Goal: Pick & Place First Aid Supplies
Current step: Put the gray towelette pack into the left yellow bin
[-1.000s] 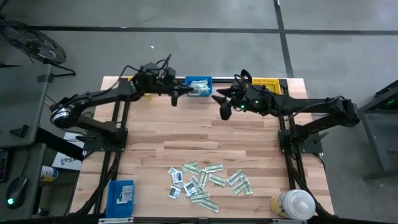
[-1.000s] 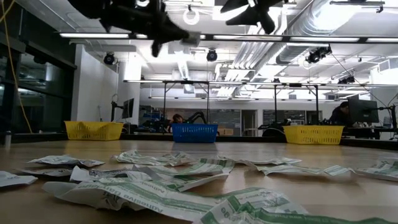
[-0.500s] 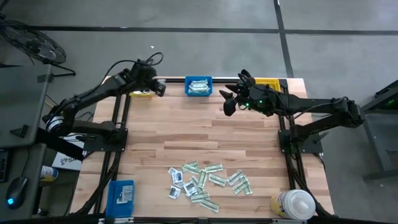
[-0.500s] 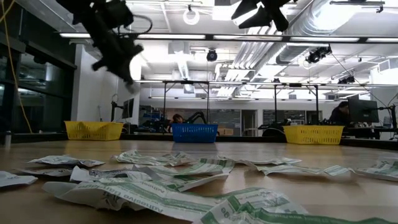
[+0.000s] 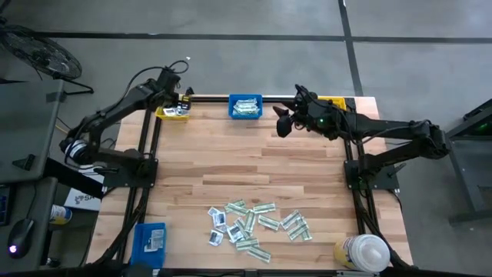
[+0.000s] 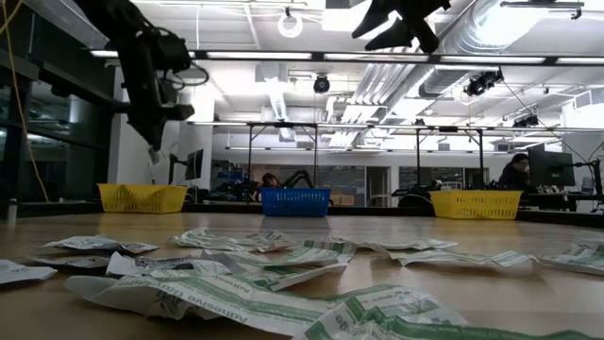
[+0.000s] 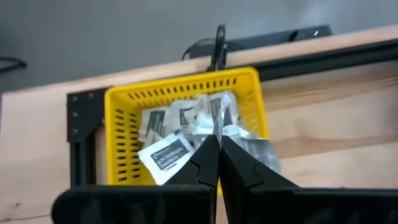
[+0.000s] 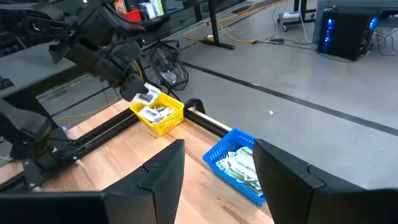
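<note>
While the left gripper (image 7: 217, 144) hung over the yellow bin (image 5: 172, 114) at the table's far left corner, fingers pinching a white packet (image 7: 219, 115), the delivery step was under way; release looked next. The right gripper (image 5: 286, 121) waited spread near the blue bin (image 5: 245, 107). Remaining packets (image 5: 257, 224) lay by the near edge.
</note>
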